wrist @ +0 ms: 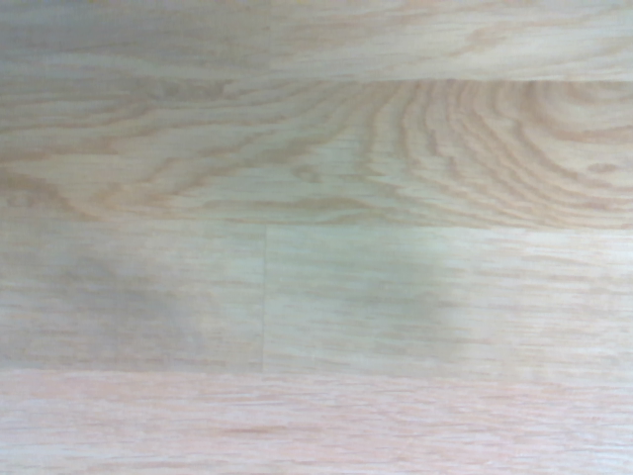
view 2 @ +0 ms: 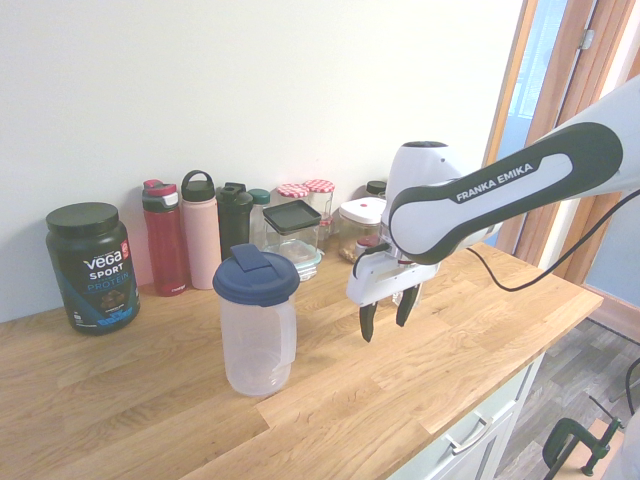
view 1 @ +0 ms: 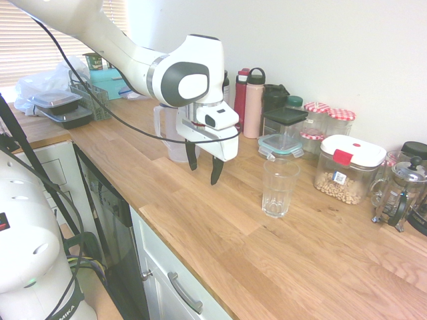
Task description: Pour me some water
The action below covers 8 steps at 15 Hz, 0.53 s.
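A clear plastic jug [view 2: 257, 325] with a dark blue lid stands upright on the wooden counter. In the first exterior view the jug [view 1: 168, 139] is partly hidden behind my gripper. An empty clear glass [view 1: 279, 188] stands on the counter to the other side of the gripper. My gripper [view 1: 204, 172] hangs above the counter between jug and glass, pointing down, fingers open and holding nothing. From the second exterior view the gripper [view 2: 386, 326] is to the right of the jug, apart from it. The wrist view shows only bare wood [wrist: 316, 237].
Along the wall stand a red bottle [view 2: 165, 238], a pink bottle [view 1: 253, 103], storage boxes, a nut container [view 1: 347, 170], a French press [view 1: 399, 193] and a black Vega tub [view 2: 90, 265]. Stacked food trays [view 1: 63, 108] sit far along the counter. The counter's front edge [view 1: 193, 267] runs close by.
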Each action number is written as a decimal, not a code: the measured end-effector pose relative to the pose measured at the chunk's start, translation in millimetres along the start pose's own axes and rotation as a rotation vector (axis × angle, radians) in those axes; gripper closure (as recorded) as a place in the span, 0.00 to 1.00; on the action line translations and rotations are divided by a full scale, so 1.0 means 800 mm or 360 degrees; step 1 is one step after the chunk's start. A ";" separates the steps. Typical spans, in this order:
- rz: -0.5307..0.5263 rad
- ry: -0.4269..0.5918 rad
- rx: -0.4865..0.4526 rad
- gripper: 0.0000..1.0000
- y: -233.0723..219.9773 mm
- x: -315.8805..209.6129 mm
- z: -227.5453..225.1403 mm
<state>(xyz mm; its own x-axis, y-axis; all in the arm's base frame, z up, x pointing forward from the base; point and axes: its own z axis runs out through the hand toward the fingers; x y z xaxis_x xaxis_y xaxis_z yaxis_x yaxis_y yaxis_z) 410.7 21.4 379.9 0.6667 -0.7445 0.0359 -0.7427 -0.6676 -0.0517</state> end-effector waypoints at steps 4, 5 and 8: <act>0.0044 0.0009 -0.0035 0.00 -0.004 0.006 0.000; 0.0043 0.0019 -0.0030 0.00 -0.006 -0.001 -0.013; 0.0003 0.0075 0.0027 0.00 -0.015 -0.051 -0.075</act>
<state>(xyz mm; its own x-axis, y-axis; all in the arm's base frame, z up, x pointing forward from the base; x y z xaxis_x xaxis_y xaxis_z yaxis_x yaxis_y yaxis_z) 388.5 59.0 439.1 0.6612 -0.7456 0.0829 -0.7426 -0.6662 -0.0686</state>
